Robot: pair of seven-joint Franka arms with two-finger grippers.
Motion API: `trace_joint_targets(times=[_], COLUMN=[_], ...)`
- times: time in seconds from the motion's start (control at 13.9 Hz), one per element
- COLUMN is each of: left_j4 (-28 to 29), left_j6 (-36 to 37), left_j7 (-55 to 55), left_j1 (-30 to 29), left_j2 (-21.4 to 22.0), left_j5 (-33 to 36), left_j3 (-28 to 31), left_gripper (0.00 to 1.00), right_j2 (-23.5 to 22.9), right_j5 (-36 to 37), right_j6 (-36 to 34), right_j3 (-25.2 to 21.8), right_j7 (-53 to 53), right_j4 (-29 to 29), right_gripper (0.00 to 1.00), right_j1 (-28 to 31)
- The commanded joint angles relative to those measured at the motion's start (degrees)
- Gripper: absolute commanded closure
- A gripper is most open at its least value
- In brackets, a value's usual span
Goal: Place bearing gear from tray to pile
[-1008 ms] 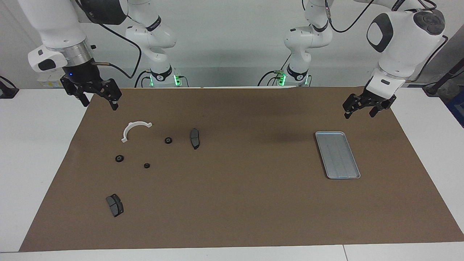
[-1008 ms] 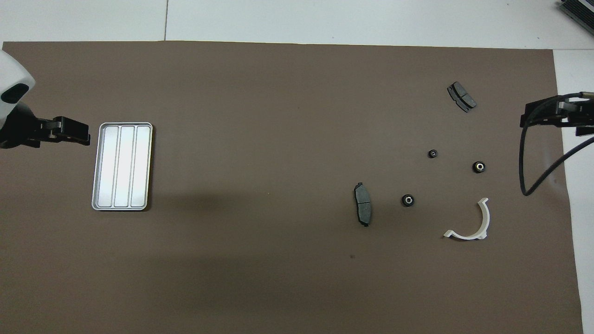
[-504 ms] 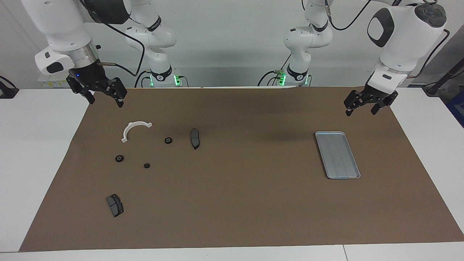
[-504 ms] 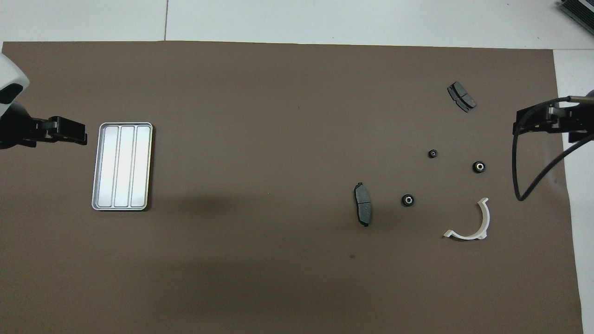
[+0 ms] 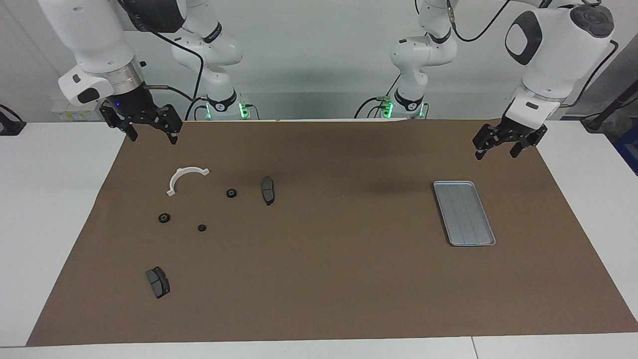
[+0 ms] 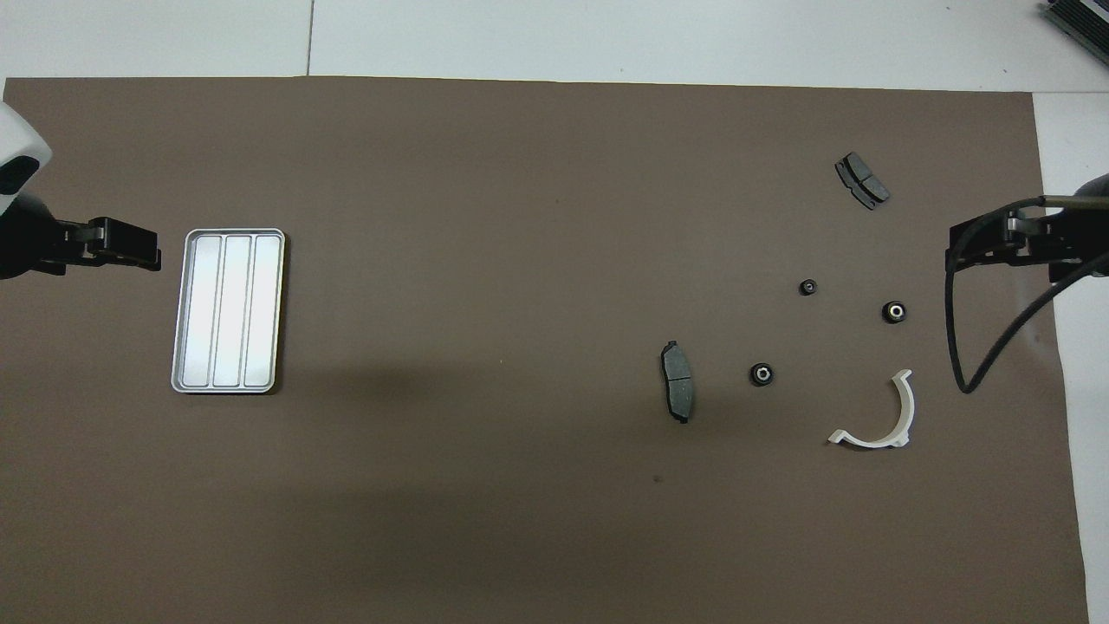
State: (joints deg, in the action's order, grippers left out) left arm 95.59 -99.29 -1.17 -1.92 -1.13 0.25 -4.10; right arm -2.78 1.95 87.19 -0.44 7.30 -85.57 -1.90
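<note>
Facing view shows me the flat silver-grey ridged metal tray (image 5: 464, 213) lying bare at the left arm's end of the brown mat (image 5: 329, 279), with no part in it. Three small black ring-shaped bearing gears (image 5: 231, 193), (image 5: 164, 218), (image 5: 201, 228) lie at the right arm's end, among the pile: a white half-ring plastic bracket (image 5: 183, 178) and two dark grey brake pads (image 5: 268, 190), (image 5: 157, 281).

I judge the move as done, so the step in hand is parking. To do it well I would keep both arms high and lift clear without sweeping over the loose parts, since a gear nudged now could roll away.

My right gripper (image 5: 149, 130) hangs with its jaws spread and nothing in them, over the right arm's end of the mat, above and clear of the white bracket; the three gears sit on the mat farther from the robots than that bracket, well apart from the fingers. My left gripper (image 5: 497, 148) hangs over the mat close to the tray's end farthest from the robots, also spread wide and holding nothing, not touching the tray.
</note>
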Motion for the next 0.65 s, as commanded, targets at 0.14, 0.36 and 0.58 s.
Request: trace_joint_targets(times=[0.14,0.36,0.58], left_j4=[1.0,1.0,1.0], left_j6=[-0.03,-0.03,-0.03], left_j7=[0.46,0.46,0.46], left_j1=[-0.27,-0.27,-0.27], left_j2=[1.13,1.13,1.13], left_j5=[0.72,0.72,0.72], left_j3=[-0.21,-0.21,-0.21], left_gripper=[0.0,0.0,0.0], right_j2=[-0.2,-0.21,-0.21], right_j5=[-0.72,-0.72,-0.55], right_j6=[-0.97,-0.53,-0.35], right_j3=[0.09,0.09,0.09], right_j7=[-1.14,-1.14,-1.06], right_j4=[-0.29,-0.38,-0.38], right_gripper=[0.0,0.0,0.0], right_j1=[-0.12,-0.12,-0.12])
